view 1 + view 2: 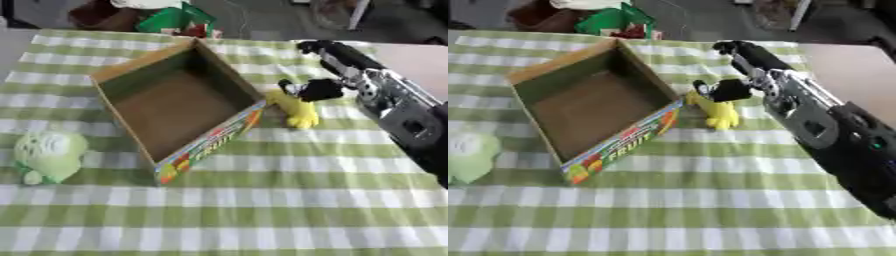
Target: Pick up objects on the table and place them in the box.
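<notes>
A cloth in green and white checks covers most of the table — at the far right a bare, pale pinkish tabletop shows beyond the cloth's edge. Past the table's far edge lies a grey floor. On it, near the top left, sits a dark reddish-brown shape beside a green bag — details blurred. A pale, slanted leg or pole stands at the top right.

Pale green soft toy cut by the left edge; right hand fingers open near yellow toy
</notes>
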{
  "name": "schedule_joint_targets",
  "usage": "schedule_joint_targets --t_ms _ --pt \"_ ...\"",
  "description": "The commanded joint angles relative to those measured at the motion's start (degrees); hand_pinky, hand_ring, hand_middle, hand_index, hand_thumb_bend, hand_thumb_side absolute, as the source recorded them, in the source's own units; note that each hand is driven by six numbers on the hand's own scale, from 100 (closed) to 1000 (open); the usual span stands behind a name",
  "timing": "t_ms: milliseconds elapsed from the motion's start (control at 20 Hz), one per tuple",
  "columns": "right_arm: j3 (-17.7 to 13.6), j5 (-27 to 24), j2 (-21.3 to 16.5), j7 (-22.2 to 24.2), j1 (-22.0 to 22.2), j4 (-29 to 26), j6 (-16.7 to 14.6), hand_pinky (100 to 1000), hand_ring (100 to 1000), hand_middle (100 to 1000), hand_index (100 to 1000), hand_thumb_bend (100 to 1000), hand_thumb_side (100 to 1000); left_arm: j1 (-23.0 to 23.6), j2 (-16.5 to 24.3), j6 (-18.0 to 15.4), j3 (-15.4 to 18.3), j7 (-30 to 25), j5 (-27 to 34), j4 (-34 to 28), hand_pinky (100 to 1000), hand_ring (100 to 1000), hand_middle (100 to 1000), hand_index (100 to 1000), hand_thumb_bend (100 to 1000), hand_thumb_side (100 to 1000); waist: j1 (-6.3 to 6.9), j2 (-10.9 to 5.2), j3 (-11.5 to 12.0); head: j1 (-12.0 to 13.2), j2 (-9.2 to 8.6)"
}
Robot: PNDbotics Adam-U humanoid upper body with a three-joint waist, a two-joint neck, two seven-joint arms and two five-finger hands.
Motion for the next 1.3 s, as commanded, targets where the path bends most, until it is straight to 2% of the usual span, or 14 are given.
schedule_joint_targets --t_ms 50,250,550,850,900,1300 --pt "-2.13 2.08 -1.27 2.84 -0.83 1.57 -0.17 828 978 898 989 357 540 -0.69 1.74 -0.17 0.14 -0.11 0.30 -0.99 391 497 489 695 100 817 0.27 -0.83 -0.07 -0.06 -0.68" --pt "-2.92 1.98 -1.59 6.66 0.54 0.74 -1.05 835 987 902 993 438 533 -0.81 1.74 -0.19 0.13 -0.17 0.23 -0.99 391 497 489 695 100 817 0.25 -0.55 -0.08 0.09 -0.73" --pt "-2.96 2.82 -1.43 12.24 1.93 -0.40 -1.04 834 984 894 997 467 520 -0.99 1.66 -0.21 0.11 -0.20 0.27 -0.99 391 497 489 695 100 817 0.28 -0.39 0.07 0.07 -0.90" --pt "-3.56 4.52 -0.98 17.14 1.80 -0.61 -0.91 833 983 892 996 467 518 -1.00 1.67 -0.24 0.13 -0.16 0.30 -0.99 390 497 489 695 100 817 0.31 -0.39 0.14 0.09 -0.80" --pt "-3.62 4.81 -0.91 17.65 1.81 -0.70 -0.86 826 975 891 996 438 525 -1.03 1.67 -0.24 0.13 -0.16 0.30 -0.99 391 498 490 695 100 815 0.32 -0.38 0.16 0.07 -0.77" --pt "-0.95 8.76 1.98 16.67 0.67 3.67 -0.21 808 955 835 970 365 518 -1.38 1.48 -0.29 -0.15 -0.27 0.57 -0.99 390 498 490 695 100 815 0.54 -0.31 0.67 -0.25 -0.76"
